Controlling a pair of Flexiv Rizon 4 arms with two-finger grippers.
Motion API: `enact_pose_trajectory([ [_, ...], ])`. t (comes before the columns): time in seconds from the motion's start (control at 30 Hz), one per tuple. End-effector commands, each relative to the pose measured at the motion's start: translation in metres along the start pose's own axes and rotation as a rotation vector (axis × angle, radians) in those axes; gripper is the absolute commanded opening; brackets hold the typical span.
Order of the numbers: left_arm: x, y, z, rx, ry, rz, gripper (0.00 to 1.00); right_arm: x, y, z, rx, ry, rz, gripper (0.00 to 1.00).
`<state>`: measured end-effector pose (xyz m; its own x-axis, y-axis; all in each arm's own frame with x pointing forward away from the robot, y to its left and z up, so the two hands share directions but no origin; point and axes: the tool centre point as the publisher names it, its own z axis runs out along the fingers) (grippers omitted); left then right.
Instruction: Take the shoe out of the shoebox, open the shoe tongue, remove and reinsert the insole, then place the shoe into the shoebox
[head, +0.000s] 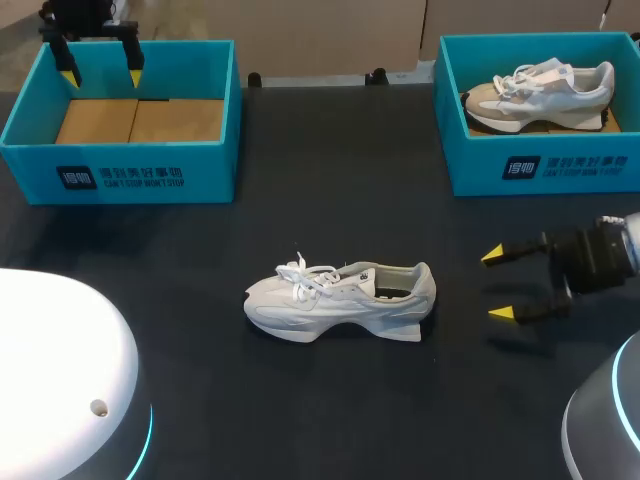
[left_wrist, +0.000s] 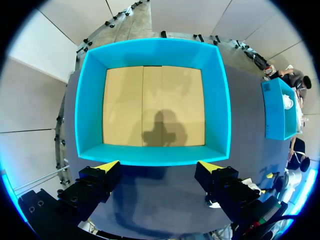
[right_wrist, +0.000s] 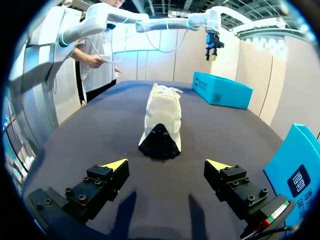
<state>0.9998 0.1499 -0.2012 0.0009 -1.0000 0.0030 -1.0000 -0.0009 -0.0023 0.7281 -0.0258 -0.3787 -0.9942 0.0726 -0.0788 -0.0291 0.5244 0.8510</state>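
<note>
My right gripper hangs open with the white lace-up shoe straight ahead, heel first; it looks light and soft, so I'd pinch the stiffer heel.

White shoe upright, toe left; open teal shoebox far left.

Assessed as a robotics laboratory test station. A dark table is served by a white left arm and a right arm. Staged upon it are an open teal left shoebox, a matching right shoebox holding a second shoe, and a white shoe lying between them.
</note>
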Motion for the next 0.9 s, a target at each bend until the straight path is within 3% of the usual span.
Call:
enact_pose_trajectory([
  [0.03, 0.0, 0.0, -0.001, -0.001, -0.001, 0.0, 1.0, -0.002, -0.001, 0.001, 0.0, 0.002, -0.001, 1.0],
  [0.43, 0.0, 0.0, -0.001, -0.001, -0.001, 0.0, 1.0, -0.002, -0.001, 0.001, 0.0, 0.002, -0.001, 1.0],
  [0.9, 0.0, 0.0, -0.001, -0.001, -0.001, 0.0, 1.0, -0.002, 0.008, 0.036, 0.022, -0.018, 0.024, 1.0],
])
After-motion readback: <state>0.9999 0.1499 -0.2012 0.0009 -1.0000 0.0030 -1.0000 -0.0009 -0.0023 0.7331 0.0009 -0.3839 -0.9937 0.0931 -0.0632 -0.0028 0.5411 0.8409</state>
